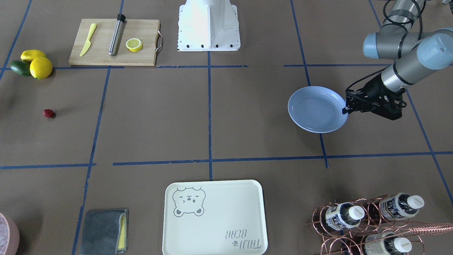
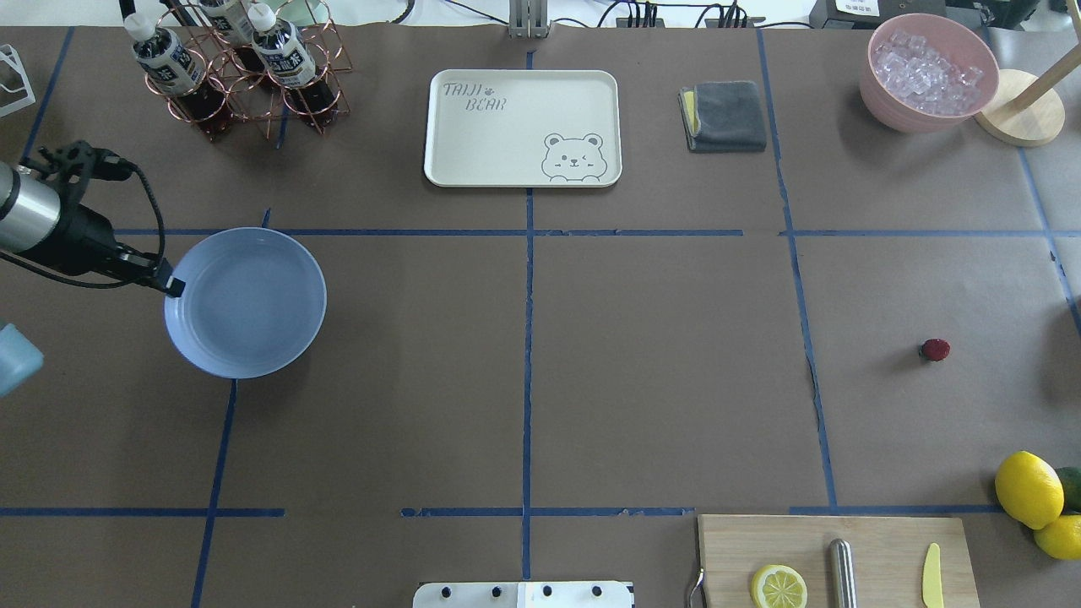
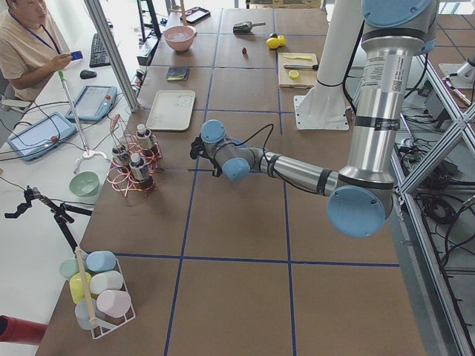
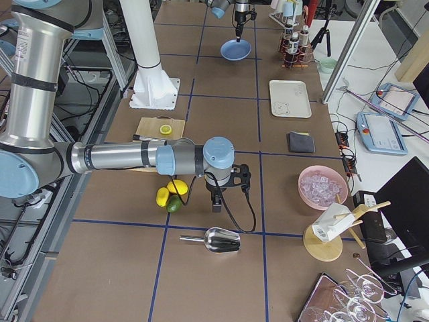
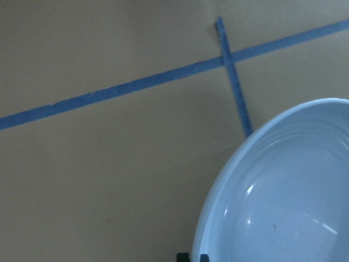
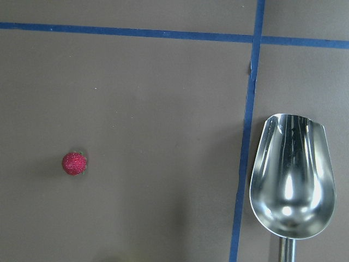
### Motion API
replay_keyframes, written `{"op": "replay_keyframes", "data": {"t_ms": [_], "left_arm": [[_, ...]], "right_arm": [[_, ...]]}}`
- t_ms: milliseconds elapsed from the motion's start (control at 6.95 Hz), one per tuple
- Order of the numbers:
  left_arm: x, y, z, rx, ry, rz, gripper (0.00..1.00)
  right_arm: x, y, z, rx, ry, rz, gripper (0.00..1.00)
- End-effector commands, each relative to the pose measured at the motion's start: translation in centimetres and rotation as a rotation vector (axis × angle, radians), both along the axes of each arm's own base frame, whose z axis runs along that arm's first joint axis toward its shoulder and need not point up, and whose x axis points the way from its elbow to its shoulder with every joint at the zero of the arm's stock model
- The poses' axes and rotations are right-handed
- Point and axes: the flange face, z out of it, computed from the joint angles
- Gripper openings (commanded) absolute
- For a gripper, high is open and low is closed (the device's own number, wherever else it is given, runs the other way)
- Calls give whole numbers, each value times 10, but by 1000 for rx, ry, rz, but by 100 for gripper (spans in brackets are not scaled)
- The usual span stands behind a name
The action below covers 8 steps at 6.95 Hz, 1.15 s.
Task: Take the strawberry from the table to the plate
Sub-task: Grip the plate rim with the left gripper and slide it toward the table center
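Note:
The strawberry (image 1: 49, 113) (image 2: 935, 350), tiny and dark red, lies alone on the brown table (image 2: 659, 355). In the right wrist view the strawberry (image 6: 74, 163) sits low left, with no fingers showing. Only the right side view shows my right gripper (image 4: 214, 201), hanging over that area, and it is open. Far across the table is the light-blue plate (image 1: 317, 109) (image 2: 245, 301). My left gripper (image 1: 344, 110) (image 2: 173, 287) is shut on the plate's rim; its fingertips (image 5: 183, 256) straddle the plate (image 5: 283, 202) edge.
Two lemons (image 1: 40, 67) and an avocado (image 1: 19, 67) sit near the strawberry, by a wooden board (image 1: 113, 49) holding a knife, a steel rod and a lemon half. A steel scoop (image 6: 293, 174), bear tray (image 1: 214, 217), grey cloth (image 1: 102, 232), bottle rack (image 2: 228, 67) and ice bowl (image 2: 929, 72) stand around.

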Motion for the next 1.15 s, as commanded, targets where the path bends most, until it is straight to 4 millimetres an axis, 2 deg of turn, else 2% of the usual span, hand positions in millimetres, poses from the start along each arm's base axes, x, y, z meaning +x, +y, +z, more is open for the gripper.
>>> {"op": "replay_keyframes", "data": {"t_ms": [0, 144, 288, 432, 719, 1007], "left_arm": [[103, 19, -94, -234, 107, -20, 0], [161, 33, -135, -304, 123, -46, 0], [217, 67, -169, -367, 134, -58, 0], [232, 75, -167, -387, 122, -82, 0], [258, 77, -168, -357, 109, -133, 0], [264, 80, -172, -350, 112, -135, 0]], "right_arm": [[-1, 0, 1, -1, 0, -2, 100], [0, 0, 1, -3, 0, 0, 100], [0, 0, 1, -3, 0, 0, 100], [0, 0, 2, -4, 0, 0, 100], [0, 1, 3, -6, 0, 0, 100], [0, 3, 4, -11, 1, 0, 100]]}}
